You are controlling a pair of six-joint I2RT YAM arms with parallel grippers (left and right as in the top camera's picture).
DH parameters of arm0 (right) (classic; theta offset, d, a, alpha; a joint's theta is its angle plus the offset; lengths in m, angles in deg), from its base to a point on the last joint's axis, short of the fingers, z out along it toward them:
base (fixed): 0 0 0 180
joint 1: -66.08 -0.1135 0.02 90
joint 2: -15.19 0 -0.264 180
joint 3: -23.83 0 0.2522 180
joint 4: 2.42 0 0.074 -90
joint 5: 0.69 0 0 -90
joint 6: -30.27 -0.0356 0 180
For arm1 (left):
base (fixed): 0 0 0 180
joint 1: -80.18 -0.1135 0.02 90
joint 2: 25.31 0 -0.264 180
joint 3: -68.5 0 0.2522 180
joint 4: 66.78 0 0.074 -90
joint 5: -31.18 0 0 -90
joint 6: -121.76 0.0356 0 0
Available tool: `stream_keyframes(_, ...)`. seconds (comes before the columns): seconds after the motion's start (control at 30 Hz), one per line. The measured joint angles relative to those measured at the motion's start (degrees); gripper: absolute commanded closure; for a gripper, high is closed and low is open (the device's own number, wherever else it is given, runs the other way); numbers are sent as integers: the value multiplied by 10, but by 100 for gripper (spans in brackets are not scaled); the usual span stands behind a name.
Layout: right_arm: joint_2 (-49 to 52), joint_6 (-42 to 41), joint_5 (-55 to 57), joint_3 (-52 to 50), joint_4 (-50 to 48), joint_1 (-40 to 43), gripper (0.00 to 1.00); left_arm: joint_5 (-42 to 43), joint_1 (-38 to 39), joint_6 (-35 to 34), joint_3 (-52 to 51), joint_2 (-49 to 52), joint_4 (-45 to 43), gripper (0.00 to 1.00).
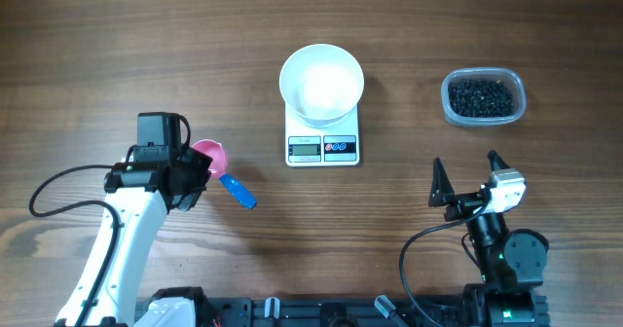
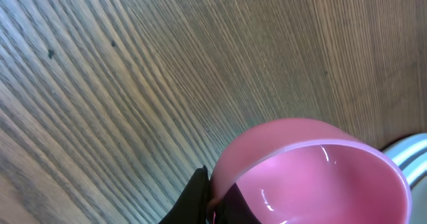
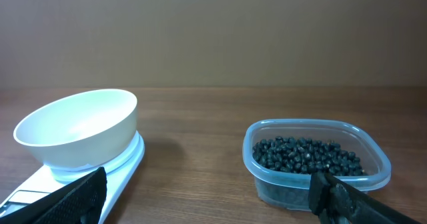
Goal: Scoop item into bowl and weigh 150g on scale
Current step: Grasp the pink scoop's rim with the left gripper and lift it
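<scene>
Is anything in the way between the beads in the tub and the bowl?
Nothing visible. Only bare table lies between the tub of beads and the bowl, which sits on the scale.

Overhead camera stares straight down on the whole table (image 1: 97, 54), robot's side at the bottom. Left wrist view hangs close above a pink scoop (image 2: 313, 171), wood grain behind. Right wrist view sits low and level, facing bowl (image 3: 77, 134), scale (image 3: 132, 159) and tub (image 3: 280, 187), all three in the overhead too.
</scene>
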Motion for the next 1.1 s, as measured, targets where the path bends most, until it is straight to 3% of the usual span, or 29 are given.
stream_keyframes(0.33,0,0,0,0,0,0,0,-9,96,-5,0,0,-1,96)
stream_keyframes(0.6,0,0,0,0,0,0,0,-83,157,-6,48,0,31,96)
stream_keyframes(1.1,0,0,0,0,0,0,0,-137,166,-6,49,0,-3,96)
